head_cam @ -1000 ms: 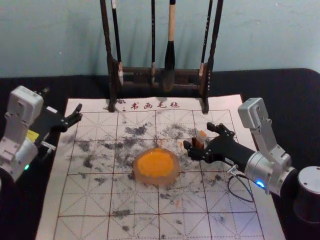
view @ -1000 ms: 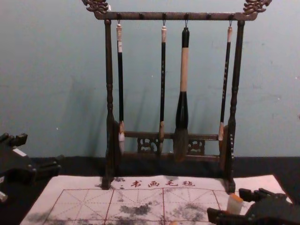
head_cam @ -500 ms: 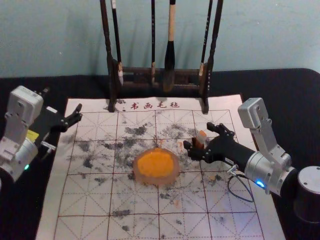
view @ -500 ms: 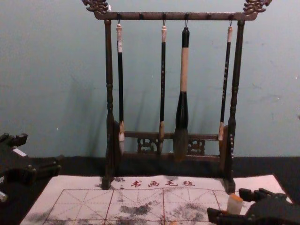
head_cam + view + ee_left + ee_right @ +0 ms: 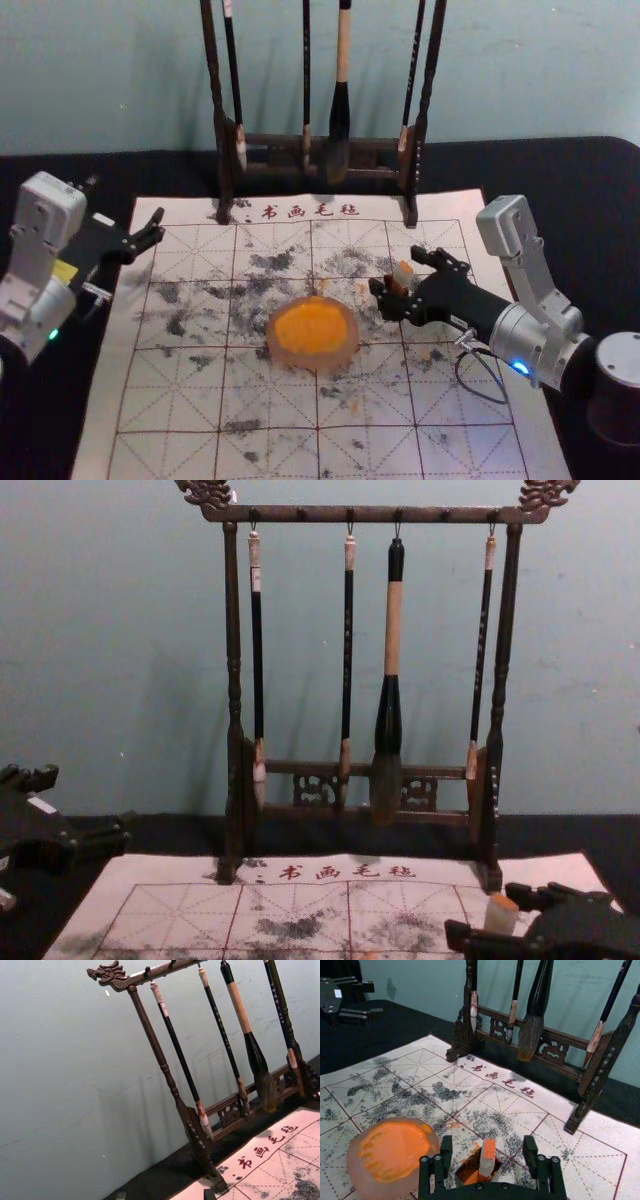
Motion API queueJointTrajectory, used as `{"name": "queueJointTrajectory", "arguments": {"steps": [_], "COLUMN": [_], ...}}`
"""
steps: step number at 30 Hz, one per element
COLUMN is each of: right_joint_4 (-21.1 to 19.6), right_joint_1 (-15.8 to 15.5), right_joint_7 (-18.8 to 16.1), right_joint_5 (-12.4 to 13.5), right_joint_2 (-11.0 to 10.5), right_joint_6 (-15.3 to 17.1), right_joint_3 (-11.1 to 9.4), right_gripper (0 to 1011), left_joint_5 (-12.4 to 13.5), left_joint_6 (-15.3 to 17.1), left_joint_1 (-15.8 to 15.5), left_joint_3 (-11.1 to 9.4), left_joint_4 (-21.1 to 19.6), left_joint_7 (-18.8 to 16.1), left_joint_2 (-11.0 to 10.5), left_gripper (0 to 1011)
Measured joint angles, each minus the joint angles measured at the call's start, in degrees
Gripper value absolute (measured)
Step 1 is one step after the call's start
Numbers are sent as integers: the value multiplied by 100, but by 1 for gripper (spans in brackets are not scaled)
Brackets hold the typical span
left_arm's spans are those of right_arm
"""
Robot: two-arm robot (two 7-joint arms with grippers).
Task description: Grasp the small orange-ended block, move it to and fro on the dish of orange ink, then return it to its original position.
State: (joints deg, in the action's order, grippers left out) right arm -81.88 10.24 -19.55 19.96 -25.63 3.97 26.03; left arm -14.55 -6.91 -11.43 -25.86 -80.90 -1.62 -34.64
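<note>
The small orange-ended block (image 5: 403, 271) is being held upright inside a small open box (image 5: 464, 1169) on the mat (image 5: 165, 452), just right of the dish (image 5: 320, 363) of orange ink. The right gripper (image 5: 397, 270) is being positioned around the block, its fingers being closed, still with gaps on both sides. The left gripper (image 5: 157, 226) is being parked near the mat's far left corner, its fingers being held apart.

Silvery left arm (image 5: 26, 298)'s got a yellow sticker (image 5: 65, 272) and green light (image 5: 54, 335), silvery right arm (image 5: 533, 344) rocks a blue light (image 5: 520, 369), loopy dark cable (image 5: 458, 376) and screw-studded black claw (image 5: 396, 268).
</note>
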Motion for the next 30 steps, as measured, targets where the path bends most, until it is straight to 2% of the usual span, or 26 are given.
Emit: {"name": "queueJointTrajectory", "arguments": {"steps": [9, 10, 11, 12, 13, 14, 19, 20, 21, 24, 27, 30], "right_joint_4": [1, 1, 0, 0, 0, 0, 0, 1, 1, 1, 0, 0], "right_joint_1": [0, 0, 0, 0, 0, 0, 0, 0, 0, 0, 0, 0], "right_joint_7": [4, 4, 5, 5, 5, 5, 5, 5, 5, 5, 5, 5], "right_joint_5": [5, 5, 5, 5, 5, 5, 5, 5, 5, 5, 5, 5], "right_joint_2": [0, 0, 0, 0, 0, 0, 0, 0, 0, 0, 0, 0], "right_joint_6": [-3, -3, -3, -4, -3, -4, -4, -4, -4, -4, -4, -4], "right_joint_3": [0, 0, 0, 0, 0, 0, 0, 0, 0, 0, 0, 0], "right_gripper": [650, 650, 593, 593, 504, 504, 341, 277, 277, 161, 111, 111], "left_joint_5": [0, 0, 0, 0, 0, 0, 0, 0, 0, 0, 0, 0], "left_joint_6": [0, 0, 0, 0, 0, 0, 0, 0, 0, 0, 0, 0], "left_joint_1": [0, 0, 0, 0, 0, 0, 0, 0, 0, 0, 0, 0], "left_joint_3": [0, 0, 0, 0, 0, 0, 0, 0, 0, 0, 0, 0], "left_joint_4": [0, 0, 0, 0, 0, 0, 0, 0, 0, 0, 0, 0], "left_joint_7": [0, 0, 0, 0, 0, 0, 0, 0, 0, 0, 0, 0], "left_joint_2": [0, 0, 0, 0, 0, 0, 0, 0, 0, 0, 0, 0], "left_gripper": [1001, 1001, 1001, 1001, 1001, 1002, 1001, 1001, 1001, 1001, 1001, 1001]}}
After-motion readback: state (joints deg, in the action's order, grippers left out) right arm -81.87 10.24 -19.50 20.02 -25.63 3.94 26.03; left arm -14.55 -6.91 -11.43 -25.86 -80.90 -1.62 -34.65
